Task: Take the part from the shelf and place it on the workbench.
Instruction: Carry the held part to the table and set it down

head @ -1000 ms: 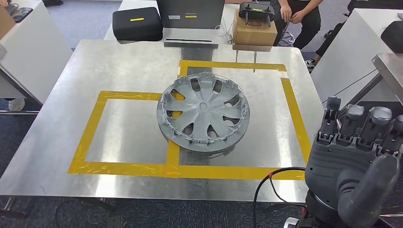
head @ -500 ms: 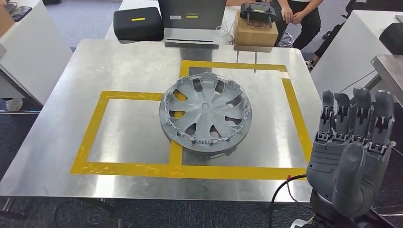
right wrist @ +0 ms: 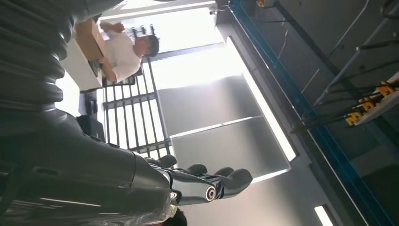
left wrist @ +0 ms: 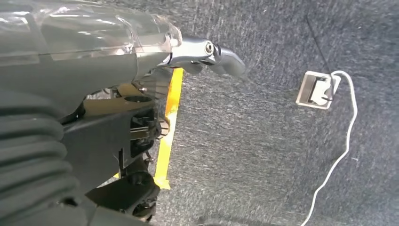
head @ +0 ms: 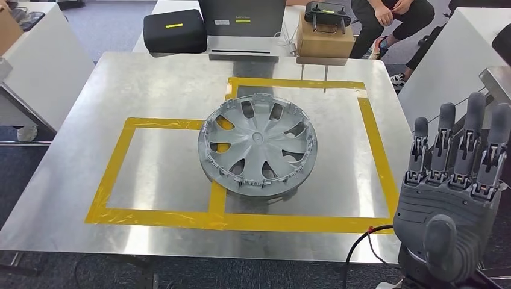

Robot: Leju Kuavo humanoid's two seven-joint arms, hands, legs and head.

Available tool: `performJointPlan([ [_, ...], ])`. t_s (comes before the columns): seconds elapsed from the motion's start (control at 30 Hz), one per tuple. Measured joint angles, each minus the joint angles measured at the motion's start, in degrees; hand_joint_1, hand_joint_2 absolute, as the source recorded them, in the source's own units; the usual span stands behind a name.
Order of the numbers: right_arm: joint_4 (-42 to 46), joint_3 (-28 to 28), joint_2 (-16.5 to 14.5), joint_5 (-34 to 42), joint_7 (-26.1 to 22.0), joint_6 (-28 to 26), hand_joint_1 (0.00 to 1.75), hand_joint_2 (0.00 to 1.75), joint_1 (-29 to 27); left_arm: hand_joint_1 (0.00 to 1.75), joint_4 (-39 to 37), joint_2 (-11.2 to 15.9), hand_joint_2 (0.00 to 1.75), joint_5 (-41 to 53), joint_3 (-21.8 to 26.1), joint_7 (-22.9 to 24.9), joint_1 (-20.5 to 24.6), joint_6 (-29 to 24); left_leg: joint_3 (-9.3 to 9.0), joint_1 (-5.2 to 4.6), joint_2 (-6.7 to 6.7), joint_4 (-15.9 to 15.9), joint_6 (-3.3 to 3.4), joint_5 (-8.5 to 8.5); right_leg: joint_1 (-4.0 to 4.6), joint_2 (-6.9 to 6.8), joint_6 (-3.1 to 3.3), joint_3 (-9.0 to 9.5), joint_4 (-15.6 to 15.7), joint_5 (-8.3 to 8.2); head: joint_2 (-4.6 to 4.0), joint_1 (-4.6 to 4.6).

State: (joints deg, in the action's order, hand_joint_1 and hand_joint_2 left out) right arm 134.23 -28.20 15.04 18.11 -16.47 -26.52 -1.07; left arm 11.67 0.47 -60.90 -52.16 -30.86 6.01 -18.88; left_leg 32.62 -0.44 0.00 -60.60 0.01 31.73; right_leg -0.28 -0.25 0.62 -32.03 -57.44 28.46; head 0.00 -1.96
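One steel workbench [head: 150, 90] fills the middle of the room, marked with two overlapping rectangles of yellow tape [head: 114, 165]; grey carpet lies around it, white tables stand on either side, and a black case [head: 175, 30], a dark box [head: 242, 17] and a cardboard box [head: 323, 41] sit behind it, their labels too small to read. The grey hubcap [head: 258, 146] lies on the workbench across the tape, well apart from the right hand [head: 455, 198], which is raised off the near right corner, fingers straight and spread, holding nothing. By the floor, the left hand [left wrist: 207, 54] shows extended fingers with nothing in them.
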Motion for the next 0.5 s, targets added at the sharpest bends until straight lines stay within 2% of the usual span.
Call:
performJointPlan([
  [0.03,0.01,0.00,-0.01,0.00,-0.01,0.01,0.00,1.75,0.00,0.00,0.00,0.02,0.00,0.01,0.02,-0.01,0.01,0.00,1.08,0.12,-0.03,-2.33,-0.34,1.37,-0.16,-0.06,0.15,0.29,0.29,-0.06,0.00,0.31],
  [0.1,-0.02,0.00,0.00,0.01,-0.01,0.01,0.00,1.75,-0.02,0.00,-0.01,0.05,0.00,0.00,0.05,-0.01,-0.05,-0.01,4.84,0.50,-0.09,-9.43,-0.92,4.49,-0.19,-0.12,0.35,0.44,0.34,0.06,0.00,0.93],
  [0.13,-0.04,0.00,0.00,0.01,-0.01,0.01,0.00,1.75,-0.04,0.00,-0.02,0.08,0.00,-0.01,0.05,-0.01,-0.10,-0.01,6.56,0.74,-0.08,-12.32,-1.15,5.22,-0.21,-0.11,0.37,0.47,0.31,0.14,0.00,1.09],
  [0.17,-0.07,0.00,0.00,0.02,-0.01,0.01,0.00,1.75,-0.05,0.00,-0.02,0.09,0.00,-0.01,0.05,-0.01,-0.16,-0.01,7.46,0.95,-0.07,-13.42,-1.35,4.81,-0.25,-0.08,0.32,0.54,0.26,0.26,0.00,1.16],
  [0.2,-0.09,0.00,0.00,0.02,-0.01,0.01,0.00,1.75,-0.06,0.00,-0.02,0.10,0.00,-0.01,0.05,-0.01,-0.18,-0.01,7.23,1.14,-0.03,-12.31,-1.53,3.26,-0.34,-0.02,0.18,0.65,0.17,0.40,0.00,1.22],
  [0.27,-0.12,0.00,0.00,0.02,-0.01,0.01,0.00,1.75,-0.06,0.00,-0.02,0.11,0.00,-0.01,0.05,-0.01,-0.17,-0.01,4.27,1.47,0.08,-5.67,-1.82,-0.95,-0.57,0.12,-0.35,0.97,-0.19,0.91,0.00,1.35],
  [0.3,-0.12,0.00,0.01,0.02,-0.01,0.01,0.00,1.75,-0.04,0.00,-0.02,0.10,0.00,-0.01,0.06,-0.01,-0.14,0.00,2.75,1.53,0.13,-2.52,-1.85,-2.18,-0.54,0.19,-0.73,0.98,-0.55,1.21,0.00,1.59],
  [0.33,-0.12,0.00,0.01,0.01,-0.02,0.02,0.00,1.75,-0.05,0.00,-0.02,0.11,0.00,0.00,0.07,0.01,-0.13,0.00,1.80,1.53,0.15,-0.60,-1.66,-2.67,-0.48,0.25,-1.09,0.90,-0.83,1.36,0.00,1.77],
  [0.43,0.03,0.05,0.08,-0.46,-0.67,-0.01,0.00,1.75,0.13,0.00,-0.02,0.09,0.00,0.69,0.04,1.67,-0.23,0.01,1.48,1.36,0.02,0.19,-0.64,-2.51,-0.43,0.32,-1.83,0.72,-1.17,1.36,0.00,1.72],
  [0.5,0.49,0.33,0.33,-0.75,-0.85,-0.08,0.00,1.75,0.54,0.00,-0.02,0.00,0.00,1.40,0.03,3.18,-0.21,-0.06,1.46,1.40,-0.01,0.43,-0.05,-2.74,-0.59,0.29,-2.27,0.33,-2.60,2.90,0.00,1.43],
])
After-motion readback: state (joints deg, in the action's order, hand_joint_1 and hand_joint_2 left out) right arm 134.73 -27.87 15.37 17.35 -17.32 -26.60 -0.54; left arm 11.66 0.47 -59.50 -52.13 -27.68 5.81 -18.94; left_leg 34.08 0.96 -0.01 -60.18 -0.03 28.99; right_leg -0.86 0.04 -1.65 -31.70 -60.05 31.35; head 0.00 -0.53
